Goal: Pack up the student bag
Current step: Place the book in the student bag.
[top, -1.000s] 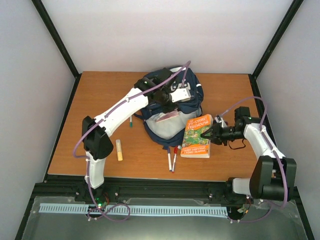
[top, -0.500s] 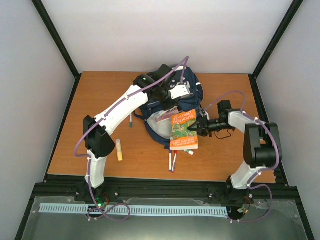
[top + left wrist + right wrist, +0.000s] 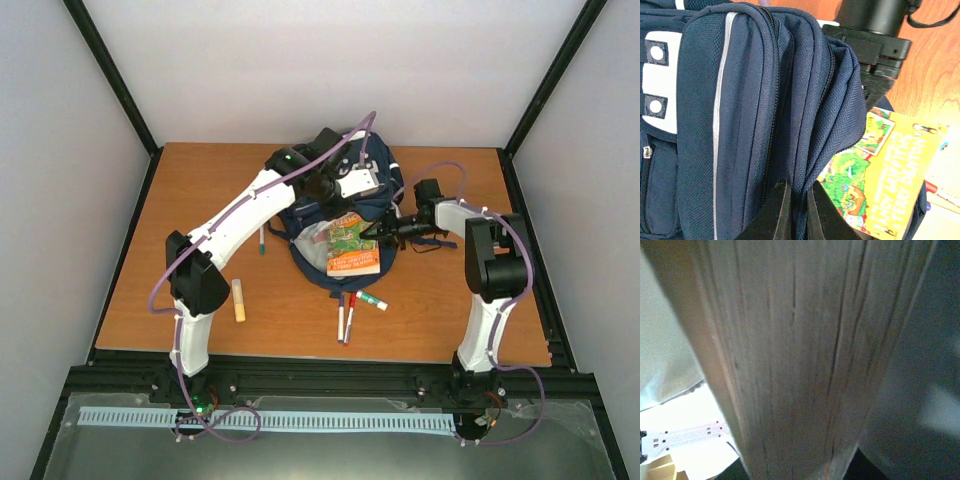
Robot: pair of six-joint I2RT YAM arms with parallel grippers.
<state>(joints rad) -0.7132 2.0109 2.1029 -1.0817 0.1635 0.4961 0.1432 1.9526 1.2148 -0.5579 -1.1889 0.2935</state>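
The navy student bag [image 3: 392, 190] lies at the table's middle back, its mouth open toward me and its pale grey lining [image 3: 318, 262] showing. My left gripper [image 3: 335, 193] is shut on the edge of the bag's top flap [image 3: 840, 100], with the navy fabric pinched between the black fingers [image 3: 799, 200]. My right gripper [image 3: 378, 232] is shut on a yellow and green book [image 3: 352, 245] and holds it over the open mouth, partly under the flap. The book also shows in the left wrist view [image 3: 890, 170]. The right wrist view is filled by the book's page edges [image 3: 800, 355].
Two markers [image 3: 345, 320] and a green-capped marker [image 3: 372, 300] lie in front of the bag. A yellow stick [image 3: 239, 300] lies at the left front, and a green pen [image 3: 262, 240] lies beside the bag's left side. The right arm's black wrist [image 3: 875, 45] is to the right of the flap.
My right gripper has carried the book from the table at the bag's right, leftward and back, into the bag's open mouth. My left gripper still holds the flap.
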